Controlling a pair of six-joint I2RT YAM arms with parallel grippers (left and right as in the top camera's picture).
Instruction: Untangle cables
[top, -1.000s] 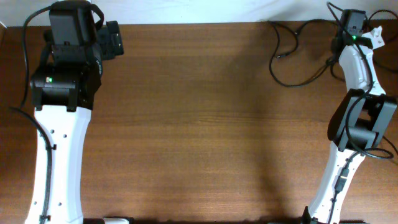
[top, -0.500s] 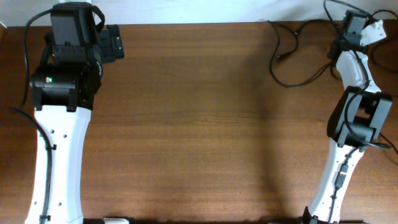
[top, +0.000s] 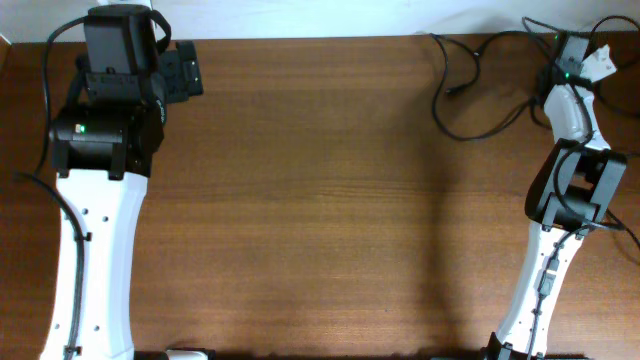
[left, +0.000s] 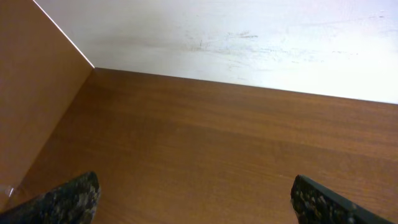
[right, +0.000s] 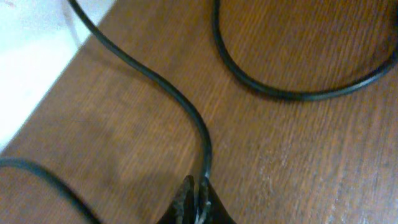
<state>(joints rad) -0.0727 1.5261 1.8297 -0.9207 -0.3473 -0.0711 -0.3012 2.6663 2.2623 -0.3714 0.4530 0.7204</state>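
Observation:
Thin black cables (top: 437, 112) loop loosely at the table's back right corner, one with a small plug end (top: 452, 91). My right gripper (top: 572, 48) is at that corner beside the back edge. In the right wrist view it (right: 198, 186) is shut on one black cable (right: 186, 109), which curves away toward the table's edge. A second cable (right: 280, 94) arcs across the wood beyond it. My left gripper (top: 188, 75) is at the back left, open and empty; its fingertips (left: 193, 186) frame bare wood.
A white wall (left: 249, 37) runs just behind the table's back edge. A brown side panel (left: 31, 106) closes the left corner. Thicker black wires (top: 45, 80) hang at the left arm. Both white arm bases stand at the front.
My right gripper has come down close to the table, with the cable in it; the cable loops shifted slightly. The left arm has barely moved.

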